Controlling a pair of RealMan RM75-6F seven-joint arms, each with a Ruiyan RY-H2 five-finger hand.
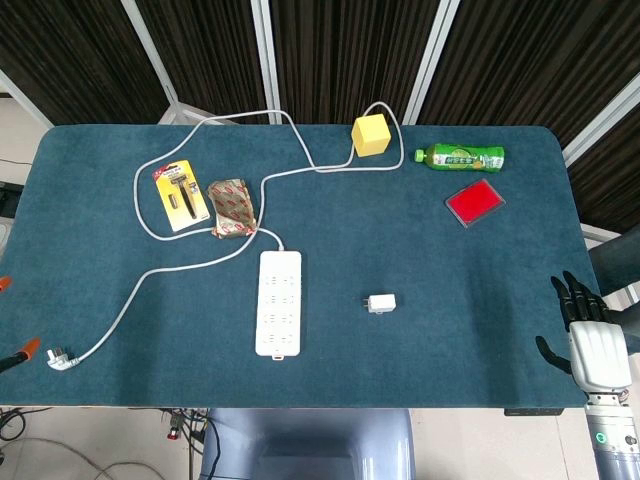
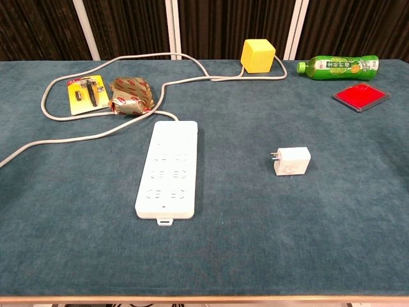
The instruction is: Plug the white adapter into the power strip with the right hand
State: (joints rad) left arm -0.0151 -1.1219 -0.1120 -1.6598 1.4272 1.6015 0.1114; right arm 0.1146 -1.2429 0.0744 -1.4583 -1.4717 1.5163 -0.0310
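Dark curtains behind a teal felt surface (image 1: 450, 340). White power strip (image 1: 279, 302) lies flat near the front centre, cord looping back past a yellow cube (image 1: 371, 135). White adapter (image 1: 381, 303) lies on its side just right of the strip, apart from it, prongs toward the strip. Right hand (image 1: 588, 338) hovers at the right edge, fingers spread, holding nothing. Green bottle (image 1: 461, 156) and red case (image 1: 474, 203) far right.

White power strip (image 1: 279, 302) and white adapter (image 1: 381, 303) on dark teal table (image 1: 450, 340), with pale grey cord (image 1: 150, 270). Yellow cube (image 1: 370, 135), green bottle (image 1: 460, 156) with yellow-green label, flat red case (image 1: 474, 202), yellow razor card (image 1: 181, 197), red-and-white patterned packet (image 1: 231, 207). Right hand (image 1: 590, 345) white with black fingers.
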